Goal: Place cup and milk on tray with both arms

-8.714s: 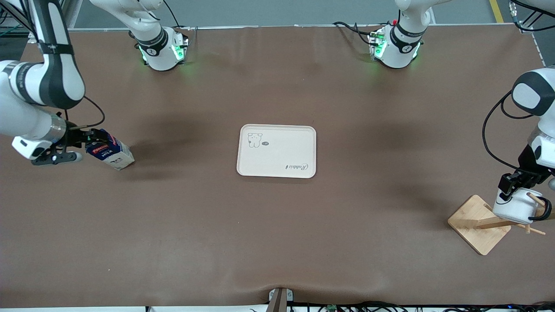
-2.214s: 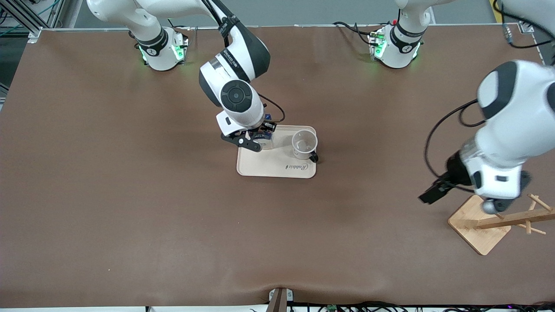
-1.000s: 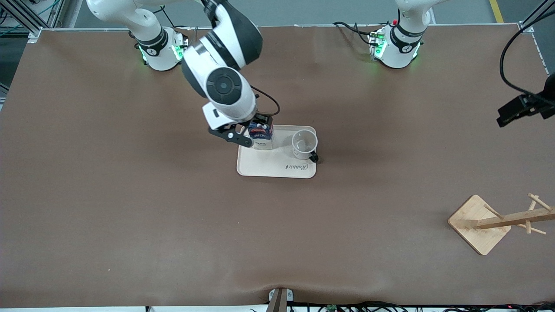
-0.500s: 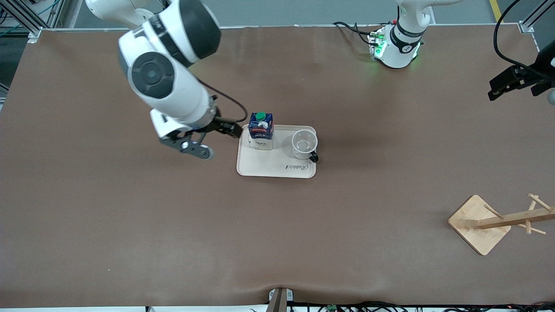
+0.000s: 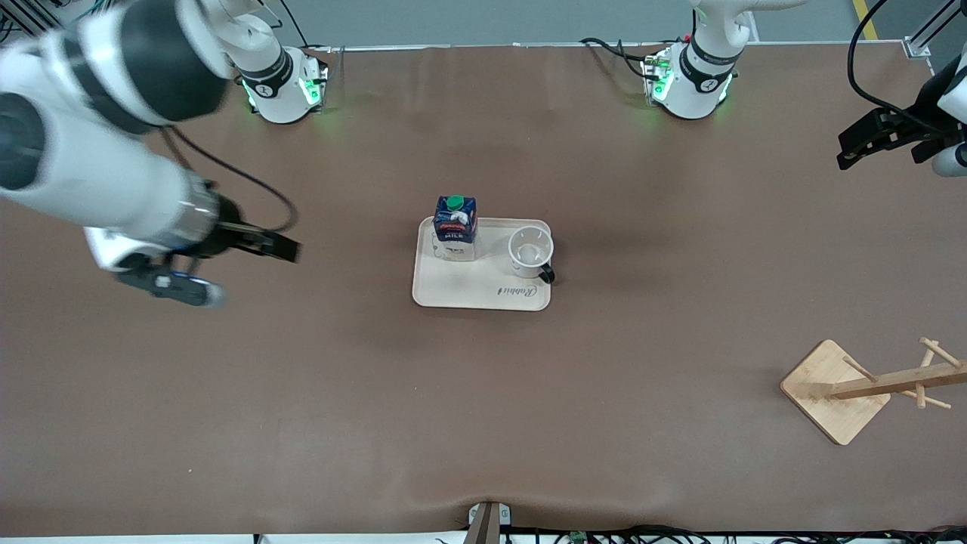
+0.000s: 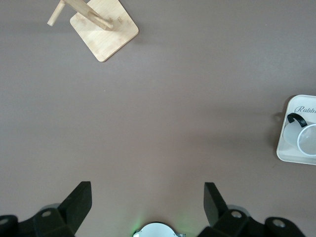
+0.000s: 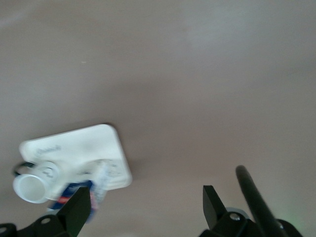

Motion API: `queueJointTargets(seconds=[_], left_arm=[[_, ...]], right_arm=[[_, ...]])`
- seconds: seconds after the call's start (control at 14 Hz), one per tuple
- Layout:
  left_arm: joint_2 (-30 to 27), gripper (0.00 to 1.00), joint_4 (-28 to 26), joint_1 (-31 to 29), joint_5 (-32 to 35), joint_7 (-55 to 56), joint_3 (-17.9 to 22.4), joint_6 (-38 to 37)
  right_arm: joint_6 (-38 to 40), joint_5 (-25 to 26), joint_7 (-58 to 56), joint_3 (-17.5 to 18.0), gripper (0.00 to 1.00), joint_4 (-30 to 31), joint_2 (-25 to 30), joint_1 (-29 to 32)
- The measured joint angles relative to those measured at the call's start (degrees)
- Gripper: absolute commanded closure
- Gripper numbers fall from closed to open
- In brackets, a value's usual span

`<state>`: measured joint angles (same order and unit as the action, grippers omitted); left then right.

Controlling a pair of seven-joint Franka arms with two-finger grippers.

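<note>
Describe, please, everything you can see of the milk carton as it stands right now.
The milk is a small carton, dark blue above with a red and white label reading "MILK", white at its foot, with a round green cap on top. It looks like coated card. It stands upright on the tray, at the end toward the right arm, beside the cup and apart from it. No gripper touches it.

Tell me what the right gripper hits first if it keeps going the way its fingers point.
Either the tray or the bare table, though which is unclear: the open right gripper is high up over bare table, with the tray off to one side.
</note>
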<state>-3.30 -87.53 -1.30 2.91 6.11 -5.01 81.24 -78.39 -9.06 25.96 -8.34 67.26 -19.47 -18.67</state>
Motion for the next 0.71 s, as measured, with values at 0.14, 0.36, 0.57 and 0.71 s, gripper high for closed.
queueJointTargets(seconds=[0.14, 0.36, 0.57, 0.71], left_arm=[[0.0, 0.00, 0.0, 0.0, 0.0, 0.0, 0.0, 0.0], [0.0, 0.00, 0.0, 0.0, 0.0, 0.0, 0.0, 0.1], [0.0, 0.00, -0.1, 0.0, 0.0, 0.0, -0.1, 0.2], [0.1, 0.00, -0.2, 0.1, 0.0, 0.0, -0.5, 0.2]], right_arm=[[1.3, 1.6, -7.7, -0.8, 0.00, 0.9, 3.0, 5.1], [1.3, 3.3, -18.8, -1.1, 0.00, 4.7, 7.6, 11.8], [-5.8, 3.5, -22.2, -1.0, 0.00, 16.6, 15.6, 13.3], [-12.6, 4.1, -22.6, -0.4, 0.00, 28.0, 22.4, 13.2]])
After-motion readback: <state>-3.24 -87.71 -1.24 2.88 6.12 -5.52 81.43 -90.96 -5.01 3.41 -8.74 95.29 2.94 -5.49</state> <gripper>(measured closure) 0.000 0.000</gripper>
